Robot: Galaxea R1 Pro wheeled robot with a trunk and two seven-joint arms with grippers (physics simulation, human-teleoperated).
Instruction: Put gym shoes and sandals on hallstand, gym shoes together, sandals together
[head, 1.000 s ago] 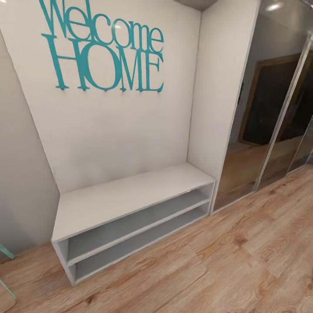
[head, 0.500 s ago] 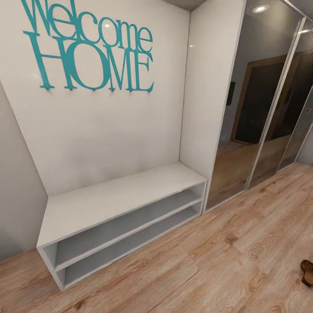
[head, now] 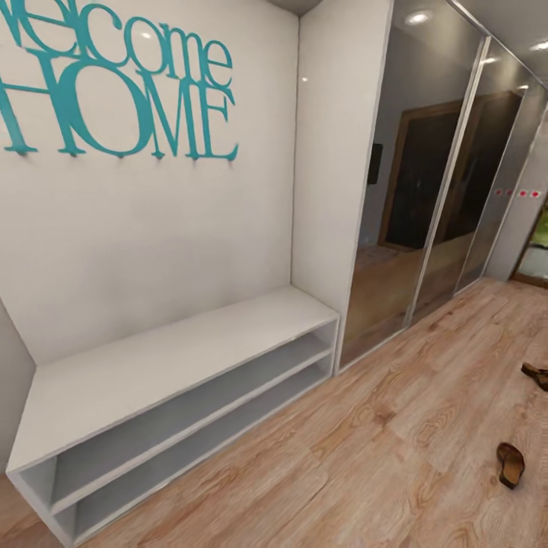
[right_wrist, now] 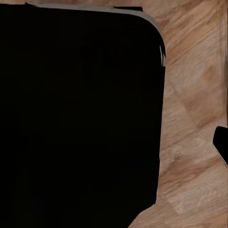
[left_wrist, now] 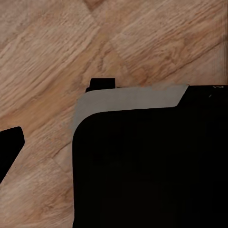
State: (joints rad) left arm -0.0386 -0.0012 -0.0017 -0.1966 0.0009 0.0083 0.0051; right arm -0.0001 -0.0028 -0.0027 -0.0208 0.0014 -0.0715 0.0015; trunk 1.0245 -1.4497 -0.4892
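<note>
Swinging rightward, the head camera now takes in two brown sandals: one (head: pixel 511 464) on the wood floor (head: pixel 396 457) well right of the grey bench unit (head: pixel 167 365) under "Welcome HOME" lettering (head: pixel 114 99); another (head: pixel 536 375) at the edge; either tool's state cannot be told.

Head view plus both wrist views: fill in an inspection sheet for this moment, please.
Surface: wood-plank floor.
Job's things: one brown sandal lying on the floor at right; a second sandal farther back, cut by the picture's edge. No gym shoes seen.
Clutter: nothing seen.
Grippers: cannot tell open or shut; wrist views show dark robot bodywork over floor.
Cables: nothing seen.
Surroundings: grey bench unit with bare shelves under teal "Welcome HOME" lettering; mirrored sliding doors.
</note>
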